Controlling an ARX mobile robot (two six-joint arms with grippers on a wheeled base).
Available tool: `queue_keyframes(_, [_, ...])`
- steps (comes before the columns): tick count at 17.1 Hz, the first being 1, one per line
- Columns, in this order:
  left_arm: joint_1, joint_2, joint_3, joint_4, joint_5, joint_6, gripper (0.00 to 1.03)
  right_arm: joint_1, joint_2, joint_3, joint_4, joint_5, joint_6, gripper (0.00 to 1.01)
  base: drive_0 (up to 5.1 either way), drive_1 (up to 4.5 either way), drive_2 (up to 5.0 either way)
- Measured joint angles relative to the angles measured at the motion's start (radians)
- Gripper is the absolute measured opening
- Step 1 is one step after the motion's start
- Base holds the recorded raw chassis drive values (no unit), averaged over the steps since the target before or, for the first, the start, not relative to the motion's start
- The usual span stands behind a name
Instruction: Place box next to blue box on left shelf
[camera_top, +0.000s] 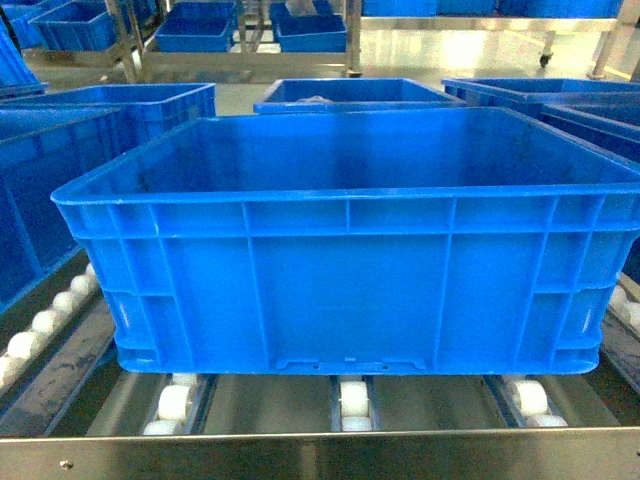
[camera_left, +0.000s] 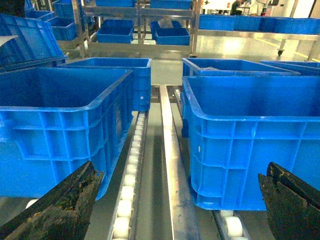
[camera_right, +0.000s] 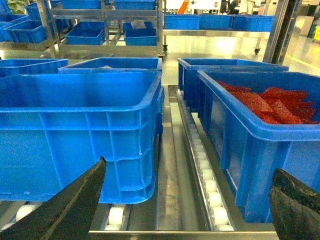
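The box, a big open-topped blue crate, rests on the white rollers of the left shelf, just behind its steel front rail. Another blue box stands in the lane to its left, a narrow gap away. Neither gripper shows in the head view. In the left wrist view my left gripper is open, looking down the gap between the blue box and the box. My right gripper is also open, facing the gap to the right of the box. Both hold nothing.
A blue crate of red pieces sits in the lane to the right. More blue crates stand behind on the rollers. A steel divider rail runs between lanes. Racks with blue bins stand across the aisle.
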Motion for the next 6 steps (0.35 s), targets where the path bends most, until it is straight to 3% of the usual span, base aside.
queue_keyframes(6, [0.0,0.0,0.0,0.0,0.0,0.0,0.98,0.0,0.0,0.0,0.0,0.0,0.0,0.98,0.0,0.0,0.0])
